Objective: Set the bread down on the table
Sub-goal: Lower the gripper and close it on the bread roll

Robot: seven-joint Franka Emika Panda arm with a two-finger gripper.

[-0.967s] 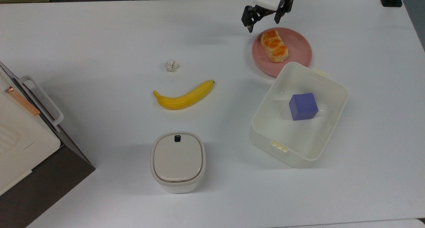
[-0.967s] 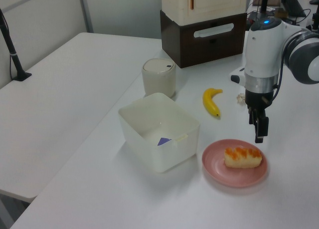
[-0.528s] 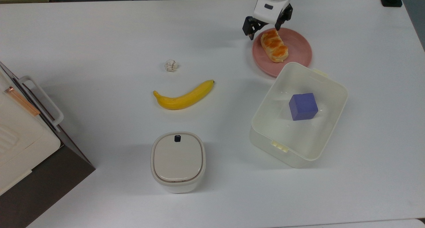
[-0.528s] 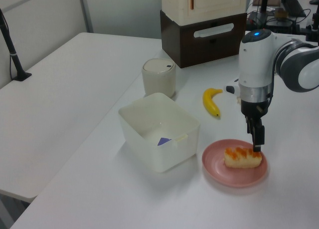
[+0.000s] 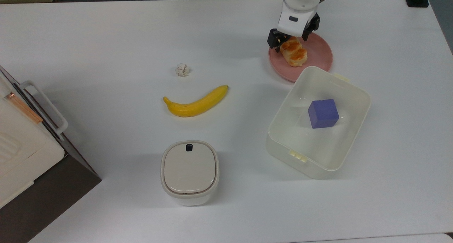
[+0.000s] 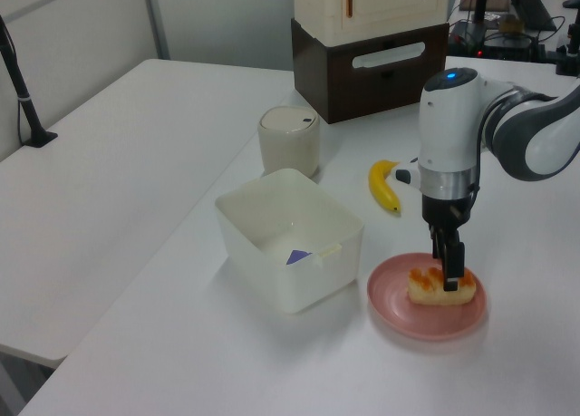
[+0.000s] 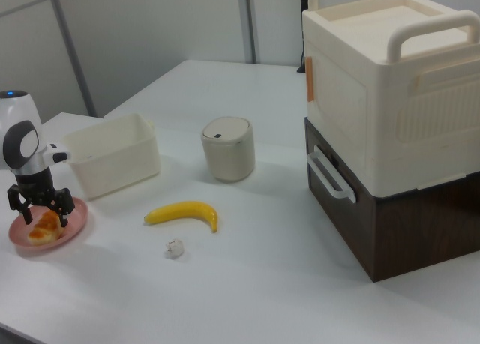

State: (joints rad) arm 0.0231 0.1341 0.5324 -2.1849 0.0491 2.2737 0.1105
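Fingers [image 5: 273, 42] spread apart, gripper [image 5: 290, 40] straddling far end of the bread [image 5: 294, 53] across its long axis. Bread lies on pink plate [image 5: 320, 53] near the table's [image 5: 106, 41] far edge; nothing clamped yet.

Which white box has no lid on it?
The big rectangular tub beside the pink plate. It is open, with a purple cube inside. The small rounded container has its lid on.

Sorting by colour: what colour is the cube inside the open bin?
Purple-blue cube, clearest in the top view.
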